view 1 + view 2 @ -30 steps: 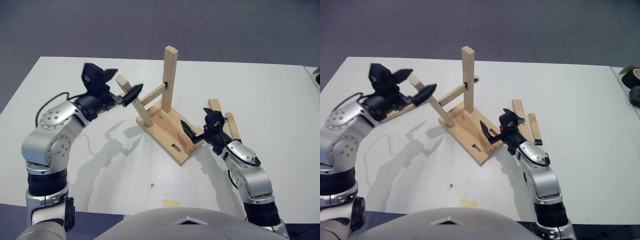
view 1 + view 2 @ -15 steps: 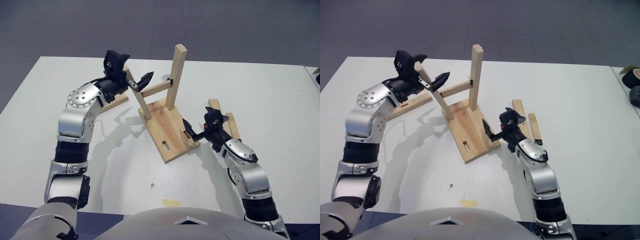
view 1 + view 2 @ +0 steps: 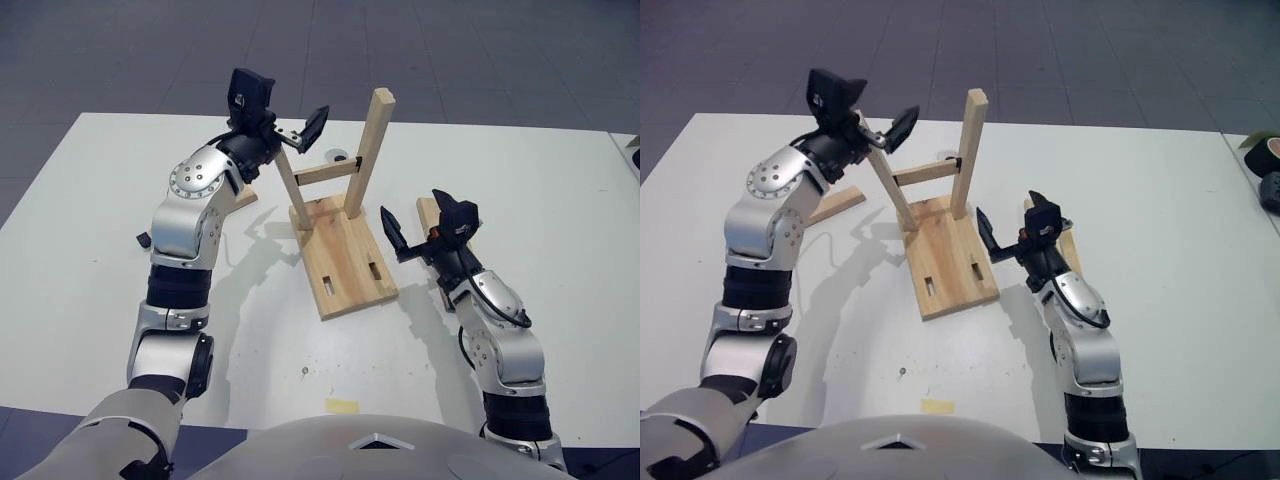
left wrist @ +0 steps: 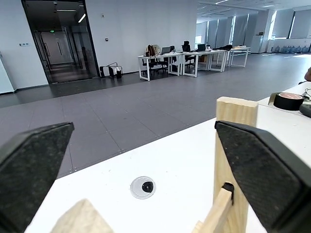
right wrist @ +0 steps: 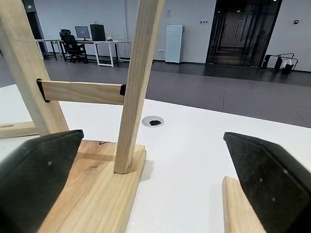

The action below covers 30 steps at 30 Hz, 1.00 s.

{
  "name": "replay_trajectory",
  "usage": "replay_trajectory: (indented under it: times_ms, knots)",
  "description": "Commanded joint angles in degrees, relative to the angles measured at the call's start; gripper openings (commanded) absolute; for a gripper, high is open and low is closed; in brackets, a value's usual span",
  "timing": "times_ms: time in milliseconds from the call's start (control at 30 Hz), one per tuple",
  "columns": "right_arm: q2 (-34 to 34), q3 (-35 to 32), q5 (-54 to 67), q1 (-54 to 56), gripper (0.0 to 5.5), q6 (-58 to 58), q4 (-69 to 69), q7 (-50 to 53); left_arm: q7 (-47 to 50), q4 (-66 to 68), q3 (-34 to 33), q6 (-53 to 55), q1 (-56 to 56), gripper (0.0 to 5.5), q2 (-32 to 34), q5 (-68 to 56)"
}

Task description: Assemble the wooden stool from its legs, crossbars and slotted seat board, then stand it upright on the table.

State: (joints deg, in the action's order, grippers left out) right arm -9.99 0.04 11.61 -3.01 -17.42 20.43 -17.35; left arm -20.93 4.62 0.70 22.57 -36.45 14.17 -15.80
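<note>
Partial assembly, legs stage. The slotted seat board point(image 3: 350, 262) lies flat near the middle of the table point(image 3: 560, 200). Two legs are seated at its far end: a leaning leg point(image 3: 290, 190) and a taller, near-upright leg point(image 3: 368, 150), joined by one crossbar point(image 3: 328, 173). Two slots point(image 3: 330, 287) at the near end stand unfilled. The left gripper point(image 3: 290, 125) sits at the top of the leaning leg with its fingers spread either side and, in the left wrist view, not touching the wood. The right gripper point(image 3: 412, 218) hangs just beside the board's right edge, fingers spread wide and holding nothing, above spare pieces point(image 5: 239, 208) lying on the table. Another loose piece point(image 3: 838, 205) lies by the left arm.

Step in hand, as judged: squaring up the first leg pair. The next move likely calls for fetching a spare leg and lining it up over an unfilled slot — with the board kept from sliding.

Against the earlier frames: the board has swung from a diagonal lie to pointing nearly toward the robot, and the leaning leg looks straighter, while the taller one tilts more to the right. The left gripper has travelled rightward with the leaning leg's top. The right gripper, at the board's right corner half a second ago, now stands off it.
</note>
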Motion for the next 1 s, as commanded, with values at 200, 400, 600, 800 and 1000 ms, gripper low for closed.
replay_trajectory:
  times_ms: [200, 400, 600, 800, 1000]
  knots:
    - [-2.43, -15.03, 3.02, 1.66, 5.38, 4.98, -7.24, 5.33, 2.31, -3.71, -6.5, 1.17, 1.94, 5.4, 2.43, -0.6]
    - [-9.13, -20.7, 5.28, -2.76, 5.38, 4.43, -14.33, -1.11, 7.97, -14.39, -16.11, 7.16, 4.89, 5.4, 4.67, -4.43]
    - [-14.85, -16.28, 0.97, -3.41, 5.38, 0.96, -19.77, -5.24, 8.68, -13.5, -19.56, 7.98, 8.83, 5.4, 9.14, -2.84]
    - [-18.75, -12.7, -1.35, -3.77, 5.38, -3.83, -21.26, -8.27, 11.04, -12.72, -21.42, 7.51, 11.02, 5.4, 9.53, -2.41]
    - [-21.0, -10.62, -2.34, -4.06, 5.05, -10.01, -21.58, -9.64, 11.96, -13.16, -22.2, 7.6, 12.57, 5.4, 9.52, -2.66]
